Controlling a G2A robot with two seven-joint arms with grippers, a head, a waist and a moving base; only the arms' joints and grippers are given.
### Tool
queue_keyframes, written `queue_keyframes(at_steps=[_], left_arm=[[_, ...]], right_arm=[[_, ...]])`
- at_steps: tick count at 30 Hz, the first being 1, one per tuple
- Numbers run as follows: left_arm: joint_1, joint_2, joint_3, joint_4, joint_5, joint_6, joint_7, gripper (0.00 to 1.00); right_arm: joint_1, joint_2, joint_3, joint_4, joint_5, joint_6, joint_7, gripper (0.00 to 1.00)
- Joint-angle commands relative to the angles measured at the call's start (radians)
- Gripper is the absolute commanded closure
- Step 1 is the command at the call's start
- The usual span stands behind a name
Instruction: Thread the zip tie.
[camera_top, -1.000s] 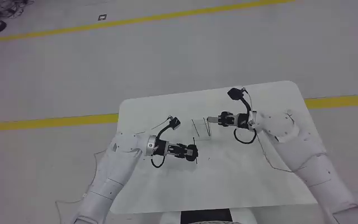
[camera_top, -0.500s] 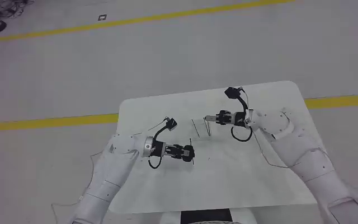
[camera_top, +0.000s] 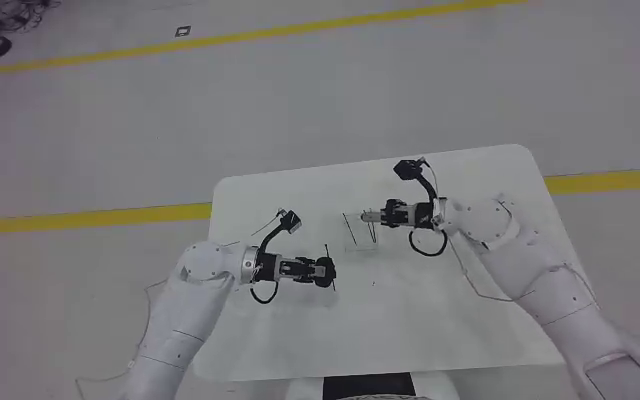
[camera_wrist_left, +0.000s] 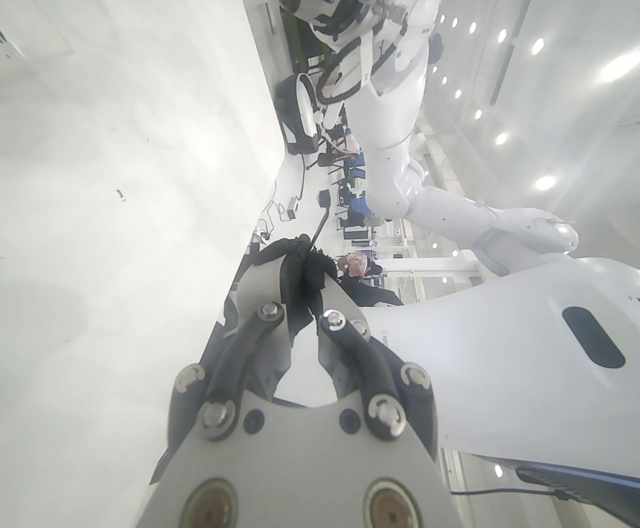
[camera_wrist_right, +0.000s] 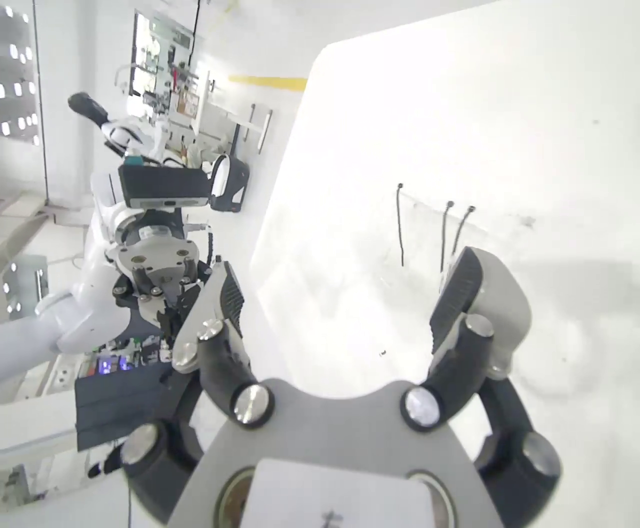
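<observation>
Presently, left gripper (camera_wrist_left: 302, 255) clamped zip tie (camera_wrist_left: 320, 220); right gripper (camera_wrist_right: 345, 275) gaped beside spare ties (camera_wrist_right: 401, 225), well inside table (camera_wrist_right: 500, 100) edges. Threading unstarted; tail probably needed guiding into head.

White table (camera_top: 400, 320), yellow floor stripes (camera_top: 100, 217), small dark floor marker (camera_top: 183, 31)

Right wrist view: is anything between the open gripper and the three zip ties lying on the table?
Nothing visible is in the way. The right gripper is open, with only bare table between it and the three zip ties. The left gripper, shut on another zip tie, is off to the side.
</observation>
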Motion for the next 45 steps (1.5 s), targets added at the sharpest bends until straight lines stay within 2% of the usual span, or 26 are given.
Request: queue_keyframes(at_steps=[1,6,10,16,29,35,40,45], left_arm=[[0.0,0.0,0.0,0.0,0.0,0.0,0.0,1.0],[0.0,0.0,0.0,0.0,0.0,0.0,0.0,1.0],[0.0,0.0,0.0,0.0,0.0,0.0,0.0,1.0],[0.0,0.0,0.0,0.0,0.0,0.0,0.0,1.0],[0.0,0.0,0.0,0.0,0.0,0.0,0.0,1.0],[0.0,0.0,0.0,0.0,0.0,0.0,0.0,1.0],[0.0,0.0,0.0,0.0,0.0,0.0,0.0,1.0],[0.0,0.0,0.0,0.0,0.0,0.0,0.0,1.0]], right_arm=[[0.032,-0.008,-0.035,0.032,0.003,-0.033,0.022,0.0],[0.122,-0.038,-0.137,0.108,0.023,-0.033,0.046,0.0],[0.184,-0.065,-0.214,0.2,0.056,-0.033,0.064,0.0],[0.246,-0.104,-0.302,0.317,0.079,-0.033,0.02,0.0],[0.241,-0.107,-0.304,0.317,0.084,-0.033,-0.004,0.0],[0.229,-0.109,-0.322,0.288,0.009,-0.033,-0.042,0.0],[0.229,-0.114,-0.342,0.301,-0.024,-0.033,-0.07,0.0],[0.241,-0.125,-0.363,0.338,-0.023,-0.033,-0.092,0.23]])
